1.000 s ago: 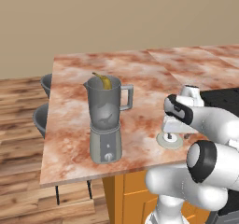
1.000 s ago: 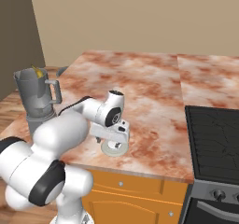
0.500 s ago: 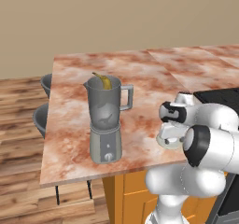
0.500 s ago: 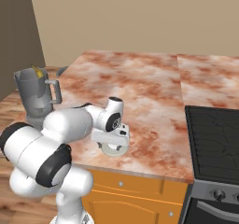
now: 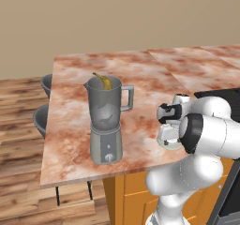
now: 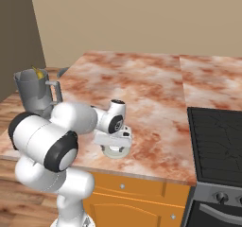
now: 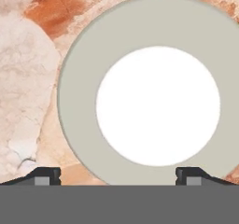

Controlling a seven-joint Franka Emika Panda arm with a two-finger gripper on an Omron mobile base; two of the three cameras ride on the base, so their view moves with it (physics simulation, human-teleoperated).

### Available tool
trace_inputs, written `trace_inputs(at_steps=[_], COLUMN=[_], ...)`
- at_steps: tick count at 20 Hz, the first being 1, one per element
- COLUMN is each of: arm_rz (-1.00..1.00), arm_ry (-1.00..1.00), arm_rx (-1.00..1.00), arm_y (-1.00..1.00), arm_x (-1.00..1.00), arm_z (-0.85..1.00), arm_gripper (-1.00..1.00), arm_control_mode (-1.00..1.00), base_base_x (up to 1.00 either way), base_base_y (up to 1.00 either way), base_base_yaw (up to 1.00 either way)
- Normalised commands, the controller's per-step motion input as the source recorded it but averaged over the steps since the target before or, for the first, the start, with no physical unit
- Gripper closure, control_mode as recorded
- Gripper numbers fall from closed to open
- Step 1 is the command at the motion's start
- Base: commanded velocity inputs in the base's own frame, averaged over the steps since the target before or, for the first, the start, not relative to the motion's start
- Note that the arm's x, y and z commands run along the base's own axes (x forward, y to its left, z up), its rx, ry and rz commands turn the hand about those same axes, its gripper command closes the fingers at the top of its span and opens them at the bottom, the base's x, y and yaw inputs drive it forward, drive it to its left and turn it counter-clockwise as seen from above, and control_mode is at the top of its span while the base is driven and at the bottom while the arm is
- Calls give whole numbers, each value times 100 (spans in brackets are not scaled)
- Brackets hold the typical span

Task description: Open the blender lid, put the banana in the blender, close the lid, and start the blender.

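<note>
In the left base view, two grey stool seats peek out past the left edge of the counter (image 5: 140,74), one behind the other. Next comes the blender (image 5: 107,118), standing near the front edge of the counter. Its jar has no cap on. The banana (image 5: 104,81) stands inside the jar, and its yellow top with a dark tip sticks out of the open mouth. This view also shows the small round knob on the front of the blender base. Further right, the gripper (image 5: 169,137) hangs low over the blender lid (image 5: 171,144), which lies flat on the counter, well apart from the blender.

The right base view shows the other side. The blender (image 6: 34,92) is far left, partly behind the white arm, and just a bit of banana (image 6: 38,73) shows at the top. The lid (image 6: 116,150) sits under the gripper (image 6: 115,138) near the front edge. On the right is a black stove (image 6: 215,145).

The hand view looks straight down on the lid (image 7: 79,97): a grey ring with a bright white round middle. The two dark finger tips (image 7: 46,175) stand far apart at the bottom, the right one over the lid's grey ring, the left one just off its edge, and they hold nothing.
</note>
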Motion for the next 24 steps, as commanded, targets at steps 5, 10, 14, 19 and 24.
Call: trace_inputs(at_steps=[5, 10, 14, 19, 24], arm_rz=[0, -5, -10, -11, -7], arm_ry=[0, 0, -1, -3, -3], arm_rx=[0, 0, 0, 0, -1], arm_y=[-3, 0, 0, 0, -1], arm_x=[12, 14, 5, 0, 0], arm_z=[-6, 0, 0, 0, 6], arm_gripper=[-100, -100, -100, -100, -100], arm_control_mode=[-100, -100, -100, -100, -100], base_base_x=[0, 0, 0, 0, 0], base_base_y=[0, 0, 0, 0, 0], base_base_yaw=[0, 0, 0, 0, 0])
